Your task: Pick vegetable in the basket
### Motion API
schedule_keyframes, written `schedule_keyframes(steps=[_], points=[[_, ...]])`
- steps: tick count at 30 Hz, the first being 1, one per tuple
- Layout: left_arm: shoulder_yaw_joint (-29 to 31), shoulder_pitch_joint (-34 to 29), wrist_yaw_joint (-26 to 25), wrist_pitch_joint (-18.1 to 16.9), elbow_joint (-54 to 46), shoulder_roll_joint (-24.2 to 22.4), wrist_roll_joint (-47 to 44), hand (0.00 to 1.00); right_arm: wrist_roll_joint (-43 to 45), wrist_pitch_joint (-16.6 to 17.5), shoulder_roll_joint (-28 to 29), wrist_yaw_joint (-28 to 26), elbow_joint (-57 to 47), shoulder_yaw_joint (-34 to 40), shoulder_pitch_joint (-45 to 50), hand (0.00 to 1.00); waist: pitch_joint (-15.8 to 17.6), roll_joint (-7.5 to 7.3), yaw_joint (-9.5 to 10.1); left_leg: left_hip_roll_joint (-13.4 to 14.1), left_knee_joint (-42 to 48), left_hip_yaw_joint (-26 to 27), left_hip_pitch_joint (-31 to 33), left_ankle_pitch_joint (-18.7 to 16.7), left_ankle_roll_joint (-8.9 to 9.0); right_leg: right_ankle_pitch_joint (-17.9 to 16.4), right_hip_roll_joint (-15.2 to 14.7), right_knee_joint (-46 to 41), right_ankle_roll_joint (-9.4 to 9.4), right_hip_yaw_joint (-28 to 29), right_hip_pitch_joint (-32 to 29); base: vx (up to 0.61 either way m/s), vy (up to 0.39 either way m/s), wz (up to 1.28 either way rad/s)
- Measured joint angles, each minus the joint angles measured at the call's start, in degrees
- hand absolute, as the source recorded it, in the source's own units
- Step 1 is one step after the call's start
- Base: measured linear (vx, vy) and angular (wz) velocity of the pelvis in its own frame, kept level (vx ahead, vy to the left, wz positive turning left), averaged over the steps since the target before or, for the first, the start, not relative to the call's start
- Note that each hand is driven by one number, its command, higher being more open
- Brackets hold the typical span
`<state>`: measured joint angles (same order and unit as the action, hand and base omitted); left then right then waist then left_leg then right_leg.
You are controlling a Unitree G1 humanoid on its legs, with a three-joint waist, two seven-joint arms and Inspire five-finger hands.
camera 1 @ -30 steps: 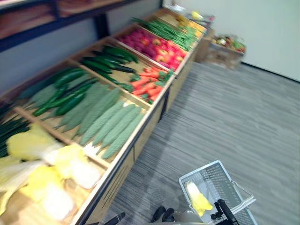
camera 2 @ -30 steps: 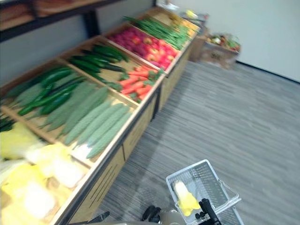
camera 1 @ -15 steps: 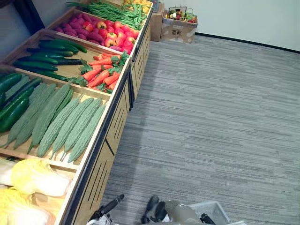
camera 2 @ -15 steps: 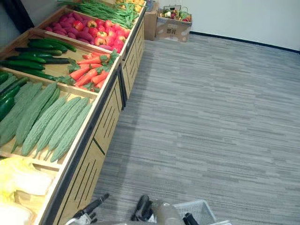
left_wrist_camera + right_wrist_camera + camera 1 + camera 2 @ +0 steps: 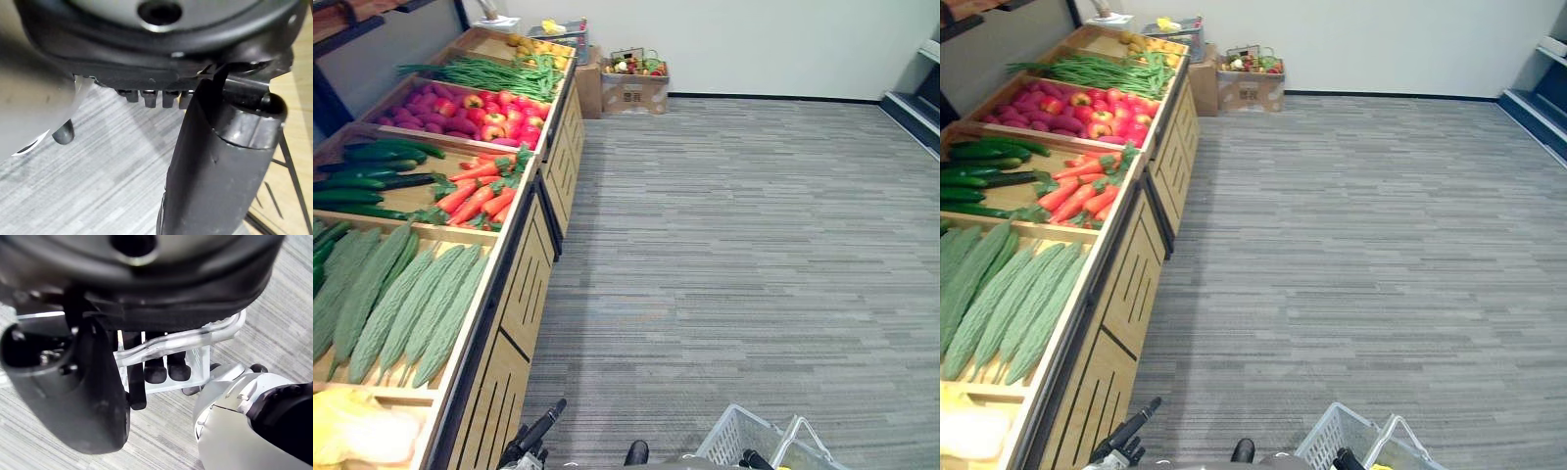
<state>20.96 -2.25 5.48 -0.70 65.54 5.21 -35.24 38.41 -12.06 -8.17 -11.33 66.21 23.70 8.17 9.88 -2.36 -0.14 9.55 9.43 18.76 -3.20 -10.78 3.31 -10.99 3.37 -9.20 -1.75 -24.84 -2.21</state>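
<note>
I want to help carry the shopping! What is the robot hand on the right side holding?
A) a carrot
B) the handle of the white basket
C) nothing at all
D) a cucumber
B: in the right wrist view the right robot hand has its fingers curled round the wire handle of the white basket.

2 head eyes look down & fwd from high up; both share stand at left, floor, basket rim at bottom. L wrist cam sits v. close along left hand, over floor; R wrist cam likewise along right hand, facing basket.
</note>
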Motion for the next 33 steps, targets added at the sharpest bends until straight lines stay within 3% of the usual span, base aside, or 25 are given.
schedule_keyframes(steps=[1,2,3,6,9,13,14,19,29,33], points=[[0.0,-0.05,0.02,-0.12,-0.06,-0.72,0.0,1.0,0.07,-0.08,-0.39,-0.3,-0.1,0.25,-0.05,0.0,0.08,-0.34,-0.08,0.36,0.44,-0.16,-0.1,0.68,2.38,-1.2,-1.73,-4.84,-3.73,-1.16,-1.95,0.09,0.059,-0.06],[0.12,0.11,-0.02,-0.71,-0.15,0.16,-0.1,1.0,-0.08,-0.07,-0.6,-0.83,0.48,0.65,0.14,0.0,1.25,-1.67,-0.24,-0.95,1.32,-1.06,-0.51,0.85,3.78,-0.35,-4.14,-7.48,-3.66,-0.69,-1.94,0.09,0.066,-0.19],[0.2,-0.67,-0.05,0.18,0.19,0.87,-0.19,1.0,-0.04,-0.15,-0.58,-0.84,1.11,1.69,0.79,0.0,0.35,-1.49,0.34,-1.0,0.03,-2.06,-0.94,1.03,3.39,0.89,-3.02,-4.23,-2.07,-0.39,-0.39,0.08,0.042,-0.14],[0.12,-1.68,-0.14,1.12,1.21,1.06,-0.11,1.0,0.14,-0.48,0.36,-1.92,1.01,3.26,1.11,0.0,-0.04,-1.6,-0.11,-1.28,-0.5,-2.59,-0.16,1.55,2.56,2.47,-1.56,-0.98,-1.9,-0.17,0.26,0.07,-0.02,-0.11],[-0.22,-1.48,-0.16,0.63,1.08,1.27,0.46,1.0,0.01,-1.13,2.35,-1.94,1.11,2.22,0.76,0.0,0.21,-2.23,-0.05,-1.65,-1.73,-3.38,0.83,1.61,2.51,5.05,-0.62,2.46,-0.2,0.45,0.24,0.06,0.009,-0.09],[-2.56,-1.57,-0.01,-0.42,1.1,1.56,0.96,1.0,-0.64,-0.9,2.36,-2.0,0.72,1.72,0.17,0.0,0.14,-2.47,0.03,-2.13,-2.11,-3.24,1.1,2.24,1.37,6.9,-0.86,3.97,2.31,1.29,0.2,0.02,0.059,-0.1],[-8.87,-2.35,2.62,-1.77,-1.22,2.19,0.72,1.0,-4.61,-0.1,3.31,-0.94,-1.85,-0.58,-0.6,0.0,1.16,-3.47,1.02,-7.41,-6.8,-1.87,-0.09,4.25,-3.19,12.4,-4.95,8.51,4.42,2.07,0.91,0.0,0.0,0.0],[-8.84,-2.48,2.62,-1.77,-1.21,2.08,0.73,1.0,-4.61,-0.11,3.32,-0.94,-1.84,-0.63,-0.61,0.0,1.16,-3.37,1.08,-7.68,-7.47,-2.16,-0.37,4.28,-3.22,12.31,-5.23,8.22,4.54,1.8,0.91,0.0,0.005,0.02],[-8.87,-3.99,1.78,-1.74,-1.47,0.7,2.22,1.0,-6.01,2.41,1.52,0.42,-1.25,-0.65,-0.65,0.0,1.3,-0.1,1.13,-10.4,-10.72,-3.62,-6.99,5.03,-3.97,8.67,-8.84,1.73,4.65,0.45,3.21,0.01,0.075,0.09],[-9.02,-4.38,1.13,-1.23,-2.2,1.03,3.38,1.0,-6.94,3.5,1.77,0.74,-1.35,-1.37,-0.69,0.0,1.2,-0.23,1.35,-10.73,-11.03,-2.01,-8.56,4.96,-4.01,6.68,-9.82,-2.23,4.6,1.54,2.22,-0.02,0.066,-0.11]])
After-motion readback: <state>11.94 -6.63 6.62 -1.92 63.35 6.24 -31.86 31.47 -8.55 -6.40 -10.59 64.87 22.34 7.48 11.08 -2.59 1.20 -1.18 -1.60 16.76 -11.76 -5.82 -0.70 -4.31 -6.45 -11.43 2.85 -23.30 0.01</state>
